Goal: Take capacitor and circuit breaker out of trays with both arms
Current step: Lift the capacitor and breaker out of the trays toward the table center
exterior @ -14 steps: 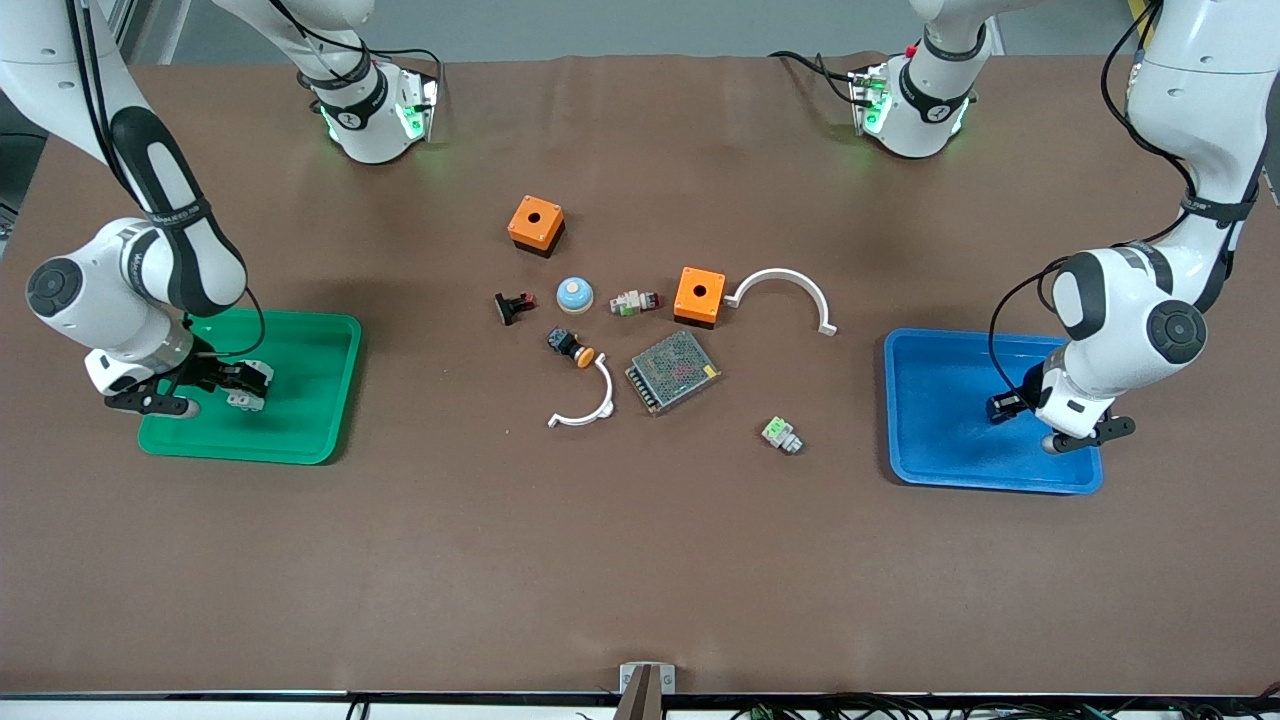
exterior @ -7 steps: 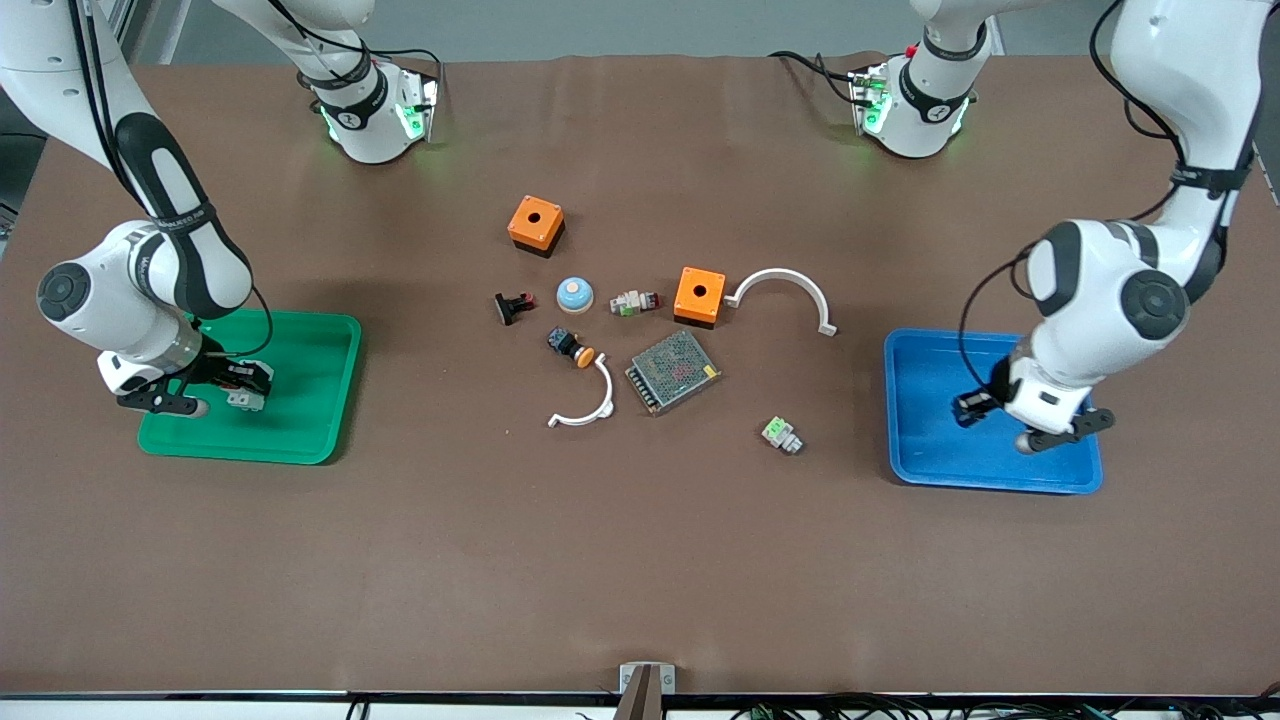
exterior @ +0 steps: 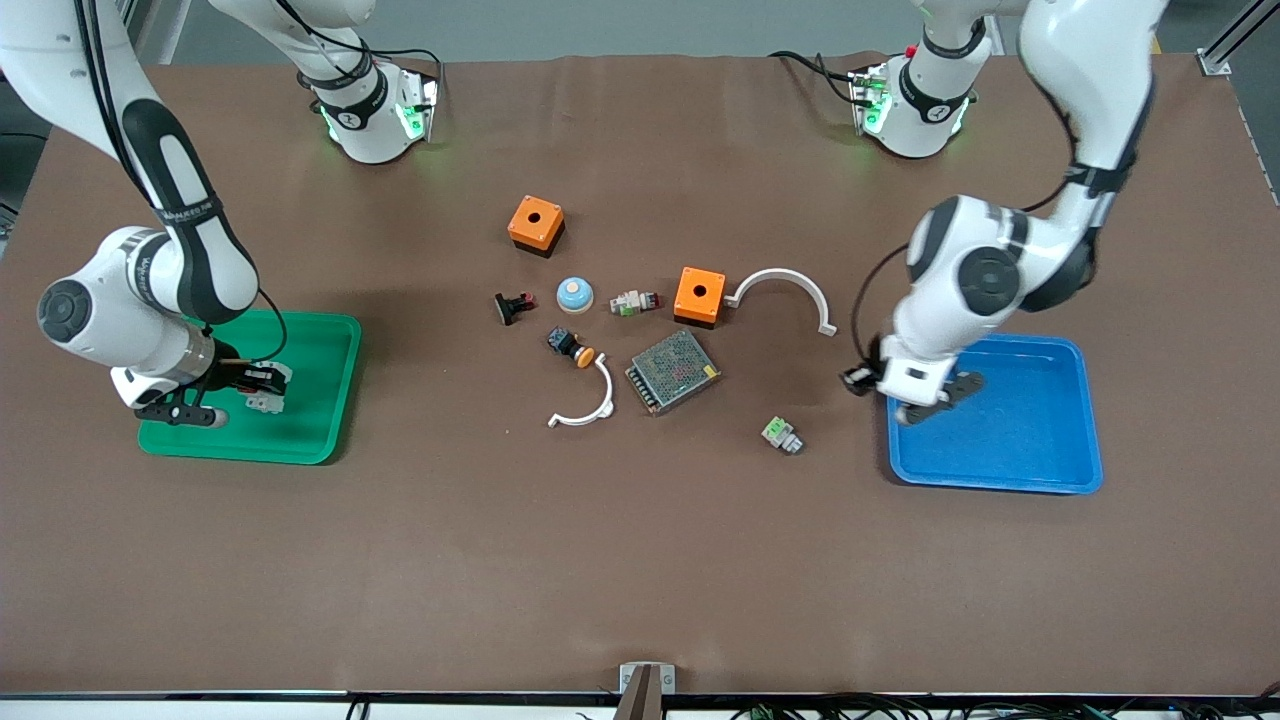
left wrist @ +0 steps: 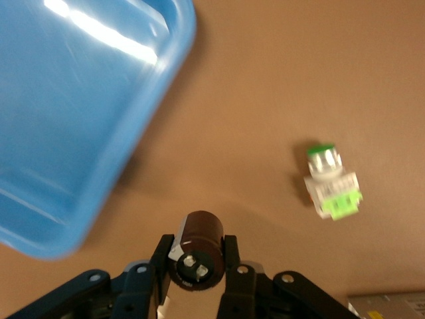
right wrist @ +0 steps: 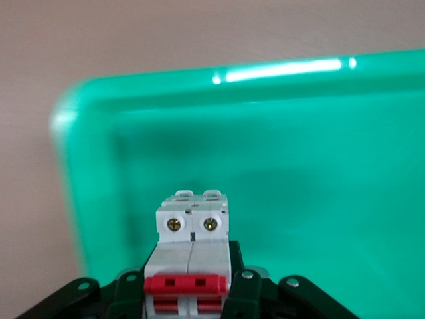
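Front view shows both arms at work at the two ends of the table. The left gripper (exterior: 858,378) hangs over bare table just beside the blue tray (exterior: 1040,440), on the side toward the loose parts in the middle. Its wrist view shows the fingers (left wrist: 234,256) clamped on the capacitor (left wrist: 197,250), a dark cylinder held end-on, with the tray rim off to one side and brown table below. So the capacitor is out of its tray but held in the air, not set down. A white-and-green block (left wrist: 331,186) lies on the table near it.

The right gripper (exterior: 262,383) is over the green tray (exterior: 310,410). Its wrist view shows the fingers (right wrist: 247,279) closed on the circuit breaker (right wrist: 191,266), red levers facing the camera, with green tray floor filling the space under it. Whether the breaker has left the tray floor I cannot tell.

By my reading, both grasps are made and the capacitor has cleared its tray. What is left: carry the breaker past the green rim, then put both parts down on the table and release them.
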Motion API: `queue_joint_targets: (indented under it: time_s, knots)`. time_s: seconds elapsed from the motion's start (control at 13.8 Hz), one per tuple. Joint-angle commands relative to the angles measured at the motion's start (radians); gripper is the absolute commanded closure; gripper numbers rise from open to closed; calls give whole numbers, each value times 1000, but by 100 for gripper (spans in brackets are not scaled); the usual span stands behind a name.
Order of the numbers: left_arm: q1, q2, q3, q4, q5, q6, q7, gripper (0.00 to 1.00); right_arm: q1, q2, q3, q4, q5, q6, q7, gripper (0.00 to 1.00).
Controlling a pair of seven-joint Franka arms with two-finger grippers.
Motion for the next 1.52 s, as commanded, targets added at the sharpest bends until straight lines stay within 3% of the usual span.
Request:
queue_joint_targets:
  time_s: [0.0, 0.14, 0.51, 0.8, 0.87, 0.94, 1.01, 1.3, 1.45]
  knots:
    - [-49, 46, 7, 9, 17, 6, -73, 100, 120, -55, -5, 72, 18, -133, 87, 99]
    - [-54, 73, 4, 10, 18, 10, -87, 100, 213, -46, 3, 68, 24, -121, 178, 99]
    - [-129, 154, 1, 67, 14, 29, -166, 100, 490, 43, 1, 62, 21, 91, 516, 100]
    - [-137, 185, 1, 88, 6, 29, -179, 99, 602, 136, 0, 69, 10, 231, 661, 100]
    - [-149, 187, 1, 87, 4, 29, -179, 89, 623, 155, 0, 71, 9, 247, 692, 100]
    - [-154, 188, 1, 87, 4, 29, -176, 50, 637, 166, -2, 72, 7, 250, 707, 100]
    - [-149, 193, 1, 87, 7, 29, -174, 0, 647, 170, -2, 72, 7, 253, 710, 100]
    - [-137, 153, 1, 142, 15, -13, -75, 0, 674, 175, -2, 81, 7, 251, 730, 100]
    - [-125, 141, 10, 264, 23, -126, -26, 0, 679, 190, -3, 103, 7, 250, 750, 100]
